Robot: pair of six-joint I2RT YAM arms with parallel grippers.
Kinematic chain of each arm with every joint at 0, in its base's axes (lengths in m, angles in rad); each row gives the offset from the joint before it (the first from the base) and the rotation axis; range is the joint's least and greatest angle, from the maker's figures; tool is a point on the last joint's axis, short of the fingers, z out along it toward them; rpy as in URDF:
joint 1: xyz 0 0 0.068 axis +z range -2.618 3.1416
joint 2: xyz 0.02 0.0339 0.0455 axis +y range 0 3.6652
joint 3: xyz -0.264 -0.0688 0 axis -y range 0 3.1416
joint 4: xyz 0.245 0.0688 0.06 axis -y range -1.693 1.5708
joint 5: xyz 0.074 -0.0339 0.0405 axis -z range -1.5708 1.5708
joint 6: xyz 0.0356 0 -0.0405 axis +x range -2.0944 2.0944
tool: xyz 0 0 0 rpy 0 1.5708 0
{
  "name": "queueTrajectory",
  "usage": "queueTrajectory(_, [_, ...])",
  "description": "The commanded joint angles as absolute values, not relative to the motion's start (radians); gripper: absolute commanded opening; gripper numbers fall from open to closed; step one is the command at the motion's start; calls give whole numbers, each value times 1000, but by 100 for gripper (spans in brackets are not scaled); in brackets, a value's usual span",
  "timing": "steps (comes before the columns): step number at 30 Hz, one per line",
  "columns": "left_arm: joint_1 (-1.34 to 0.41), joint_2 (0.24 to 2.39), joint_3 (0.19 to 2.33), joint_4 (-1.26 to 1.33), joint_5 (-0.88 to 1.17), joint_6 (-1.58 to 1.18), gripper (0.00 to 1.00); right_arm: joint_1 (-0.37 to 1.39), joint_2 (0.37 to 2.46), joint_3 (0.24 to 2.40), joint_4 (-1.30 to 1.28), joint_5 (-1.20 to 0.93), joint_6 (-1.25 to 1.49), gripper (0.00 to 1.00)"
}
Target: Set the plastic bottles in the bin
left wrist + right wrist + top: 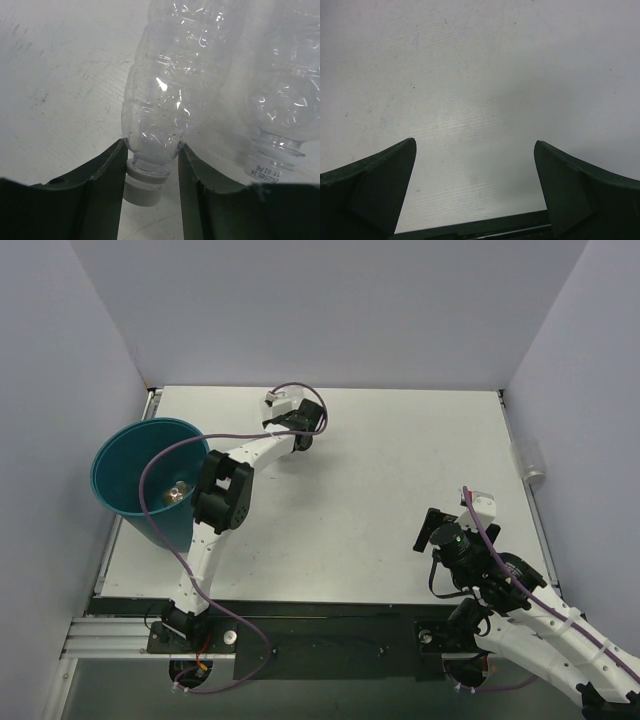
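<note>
A: What is the left end effector (151, 150) doing?
B: It is pinching a clear bottle (175, 90) at the neck, just above the white cap (143, 187). A second clear bottle (282, 100) lies just to its right on the table (50, 75).
A: Where's the teal bin (125, 465)?
B: Off to that end effector's left, nearer the arm's base. A crushed bottle (177, 493) lies inside.
A: And the right end effector (475, 145)?
B: Its fingers are spread wide above the table.

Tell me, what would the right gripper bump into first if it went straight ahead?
Probably the bare table; the right gripper shows nothing else ahead in its own camera, though depth is unclear.
</note>
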State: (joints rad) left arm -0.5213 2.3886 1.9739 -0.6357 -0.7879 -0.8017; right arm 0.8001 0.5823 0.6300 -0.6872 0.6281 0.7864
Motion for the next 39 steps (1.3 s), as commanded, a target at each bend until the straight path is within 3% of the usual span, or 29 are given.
queueTrajectory(1, [-517,2329,1962,-629,-842,-799,32,808,578,649,-716,658,799,98])
queueTrajectory(11, [-606,1831,1763,-503,-957,-534,0,810,589,637,-700,649,796,98])
queueTrajectory(21, [-621,1311,1464,-385,-790,-304,0,811,595,634,-678,652,784,98])
queueTrajectory(31, [-506,930,1281,-699,-910,-420,0,815,646,643,-626,624,762,98])
queueTrajectory(37, [-442,877,1200,-778,-934,-456,0,815,693,657,-591,601,738,98])
queueTrajectory(38, [-437,887,1192,-785,-937,-459,30,816,695,658,-589,598,738,98])
queueTrajectory(39, [-428,891,1192,-788,-934,-466,47,816,696,658,-584,597,738,98])
